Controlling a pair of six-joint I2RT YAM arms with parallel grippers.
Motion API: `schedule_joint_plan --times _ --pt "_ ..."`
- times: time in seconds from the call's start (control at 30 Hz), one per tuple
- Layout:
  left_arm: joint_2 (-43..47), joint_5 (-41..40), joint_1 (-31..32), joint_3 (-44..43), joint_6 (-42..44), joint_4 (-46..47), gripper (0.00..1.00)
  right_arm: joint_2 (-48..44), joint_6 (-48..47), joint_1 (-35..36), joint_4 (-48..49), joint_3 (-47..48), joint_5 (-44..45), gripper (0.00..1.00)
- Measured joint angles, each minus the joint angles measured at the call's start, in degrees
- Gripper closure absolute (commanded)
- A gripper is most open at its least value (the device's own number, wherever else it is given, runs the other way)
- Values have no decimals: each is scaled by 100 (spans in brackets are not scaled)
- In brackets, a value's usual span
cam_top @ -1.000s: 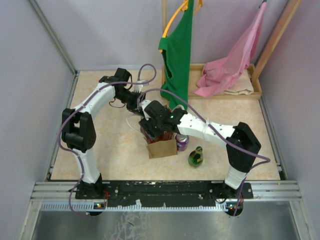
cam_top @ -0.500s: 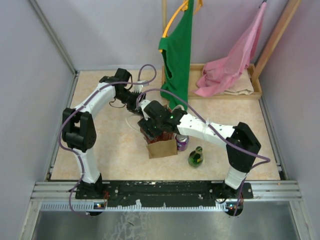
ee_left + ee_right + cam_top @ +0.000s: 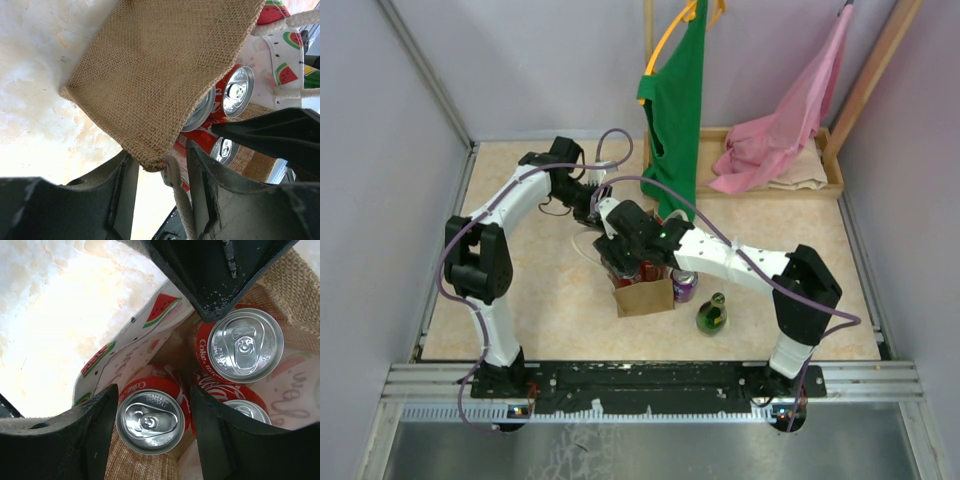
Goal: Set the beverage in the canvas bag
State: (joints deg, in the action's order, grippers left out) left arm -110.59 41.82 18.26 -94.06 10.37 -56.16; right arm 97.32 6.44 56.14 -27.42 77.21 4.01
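Observation:
The canvas bag [image 3: 642,294], cream with a watermelon print and tan burlap sides, stands mid-table. Several red Coke cans stand inside it [image 3: 245,345]. My right gripper [image 3: 152,410] is inside the bag mouth, jaws closing around one upright Coke can [image 3: 150,422]; in the top view the gripper [image 3: 628,258] sits right over the bag. My left gripper [image 3: 159,170] is part open around the bag's far rim, with a burlap corner [image 3: 150,161] and a white rope handle [image 3: 177,195] between its fingers; in the top view it [image 3: 598,212] is just behind the bag.
A purple can [image 3: 684,284] and a green bottle [image 3: 711,314] stand just right of the bag. A green garment [image 3: 675,110] hangs on a hanger at the back. A pink cloth [image 3: 780,130] lies in a wooden tray [image 3: 825,188] at the back right.
My right gripper has hardly moved over the bag. The left arm and the bag have stayed put.

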Motion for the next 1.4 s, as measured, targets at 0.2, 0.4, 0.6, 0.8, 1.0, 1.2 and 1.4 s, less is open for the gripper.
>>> schedule_joint_plan --times 0.2,0.4,0.6,0.8,1.0,1.2,1.4 --pt "0 0 0 0 0 0 52 0 -7 0 -7 0 2 50" --pt "0 0 0 0 0 0 52 0 -7 0 -42 4 11 40" --pt "0 0 0 0 0 0 52 0 -87 0 -367 157 -2 31" --pt "-2 2 0 0 0 2 52 0 -240 0 -837 710 9 29" --pt "-2 2 0 0 0 2 52 -2 -151 -81 -1410 1460 435 25" --pt "-24 4 0 0 0 2 52 -463 284 -678 -1716 1869 1054 26" --pt "-118 0 2 -109 -2 -20 51 -1003 863 -2070 -2343 2166 1707 25"
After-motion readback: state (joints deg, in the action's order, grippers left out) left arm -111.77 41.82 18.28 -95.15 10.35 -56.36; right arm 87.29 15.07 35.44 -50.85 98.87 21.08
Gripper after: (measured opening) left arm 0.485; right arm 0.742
